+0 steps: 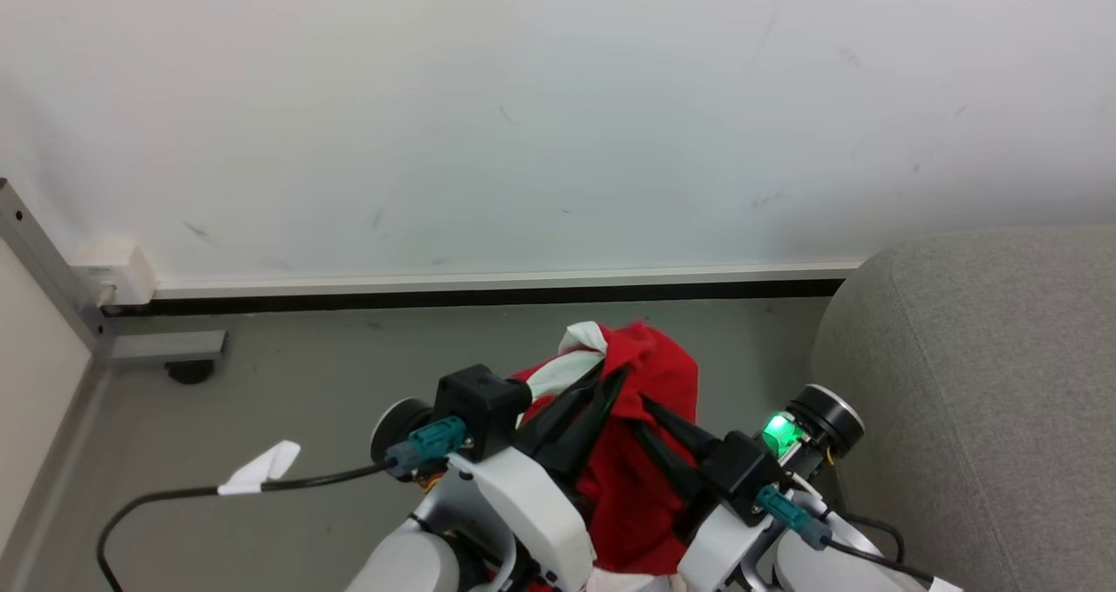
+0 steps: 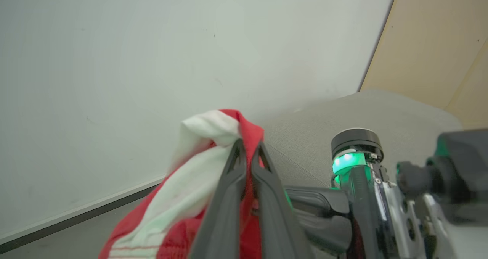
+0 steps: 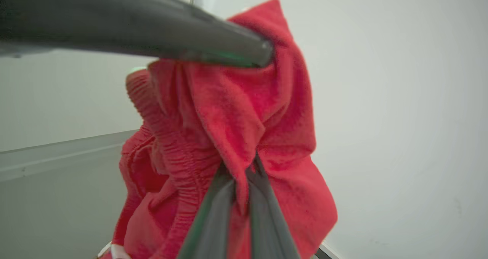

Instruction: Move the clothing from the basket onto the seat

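**Red garment pinched by both end effectors, just left of the sofa**

Left end effector (image 1: 615, 370): fingers pressed narrow and clamped on a fold near the top of the red garment (image 1: 667, 374). White trim (image 2: 206, 127) bunches up beside the fingertips, on the side away from the sofa.

Right end effector (image 1: 643, 413): fingers also drawn close, with a ridge of red cloth caught between them (the right wrist view shows the fold running down into the gap). This grip sits lower on the garment than the left one, on the side nearer the sofa.

Garment: hangs bunched from the two grips, to the left of the grey sofa (image 1: 976, 383) and apart from its rounded edge in the head view. A ribbed elastic band (image 3: 167, 137) shows in the right wrist view. The lower end is hidden behind the pale forearms.

A green light (image 1: 779, 432) glows on the right wrist, between the garment and the sofa.

Grey floor (image 1: 288, 374) well left of the sofa: a black cable (image 1: 174, 493) carrying a white tag (image 1: 261, 467). A pale wall (image 1: 558, 121) with a skirting board runs behind the garment and the sofa.
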